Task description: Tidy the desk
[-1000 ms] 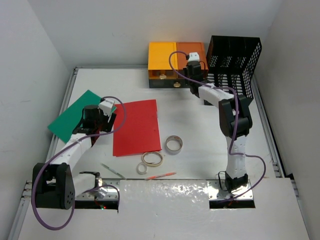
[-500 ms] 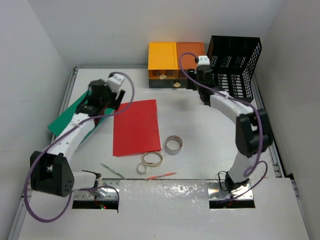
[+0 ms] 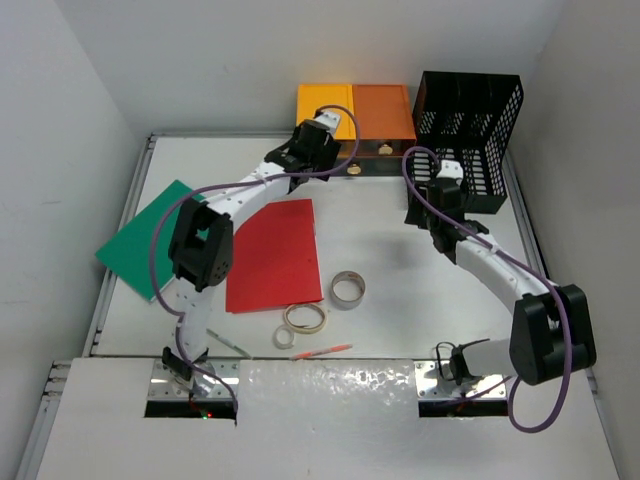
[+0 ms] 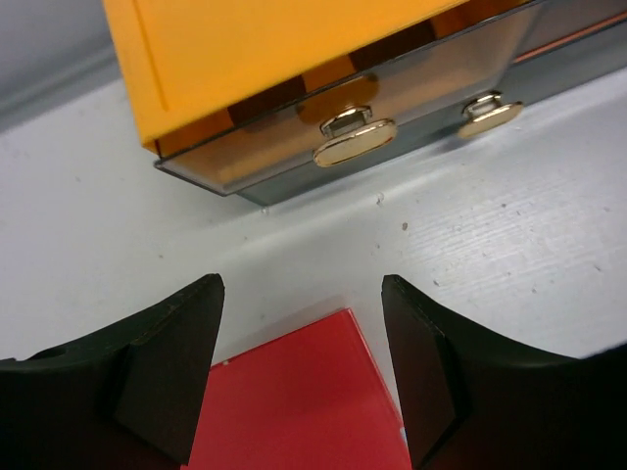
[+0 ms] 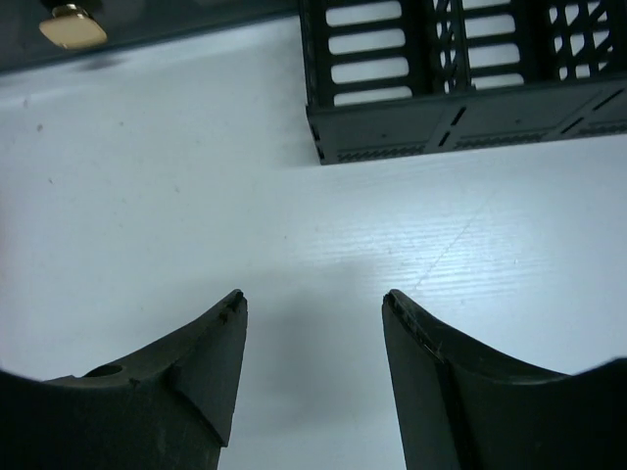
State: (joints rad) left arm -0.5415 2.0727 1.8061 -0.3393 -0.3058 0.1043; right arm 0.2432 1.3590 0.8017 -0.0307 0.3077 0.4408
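The desk (image 3: 400,260) is a wide white tabletop with loose items on it. My left gripper (image 3: 322,150) is stretched out to the orange-and-yellow drawer unit (image 3: 355,110). In the left wrist view this gripper (image 4: 302,294) is open and holds nothing. It hovers over a corner of the red folder (image 4: 304,392), facing the gold drawer knobs (image 4: 355,142). My right gripper (image 3: 428,205) hangs over bare desk in front of the black mesh rack (image 3: 468,110). Seen from the right wrist, that gripper (image 5: 313,299) is open and empty above the white surface (image 5: 196,196).
A red folder (image 3: 272,255) and a green folder (image 3: 145,240) lie on the left. Two tape rolls (image 3: 347,289) (image 3: 304,318), a small ring (image 3: 284,337), a red pen (image 3: 322,351) and a green pen (image 3: 225,342) lie near the front edge.
My left arm has swung from over the green folder to the drawer unit. My right gripper has opened and drawn back from the drawer unit toward the rack's front.
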